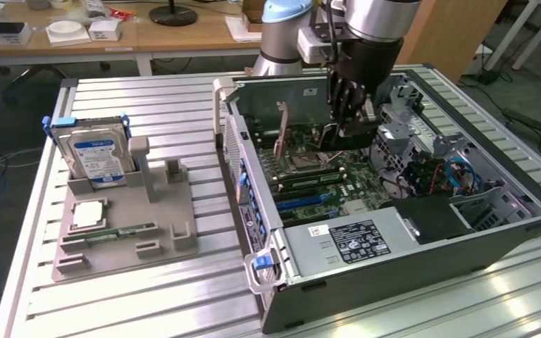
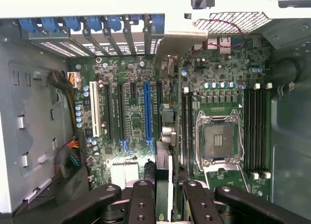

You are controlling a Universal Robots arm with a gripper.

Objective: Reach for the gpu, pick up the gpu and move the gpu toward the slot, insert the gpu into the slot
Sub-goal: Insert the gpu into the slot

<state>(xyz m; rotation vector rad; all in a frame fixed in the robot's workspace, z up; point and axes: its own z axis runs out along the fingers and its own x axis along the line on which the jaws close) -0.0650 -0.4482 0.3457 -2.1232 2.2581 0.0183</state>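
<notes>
The tool is above the open PC case. Its fingers are partly closed and pinch the gpu between them. The gpu stands on edge over the motherboard, just beside the blue slot.

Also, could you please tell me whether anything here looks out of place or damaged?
Nothing looks damaged or spilled. The only oddity is the bare CPU socket inside the open case. The tool grips the gpu on edge above the slots.
</notes>
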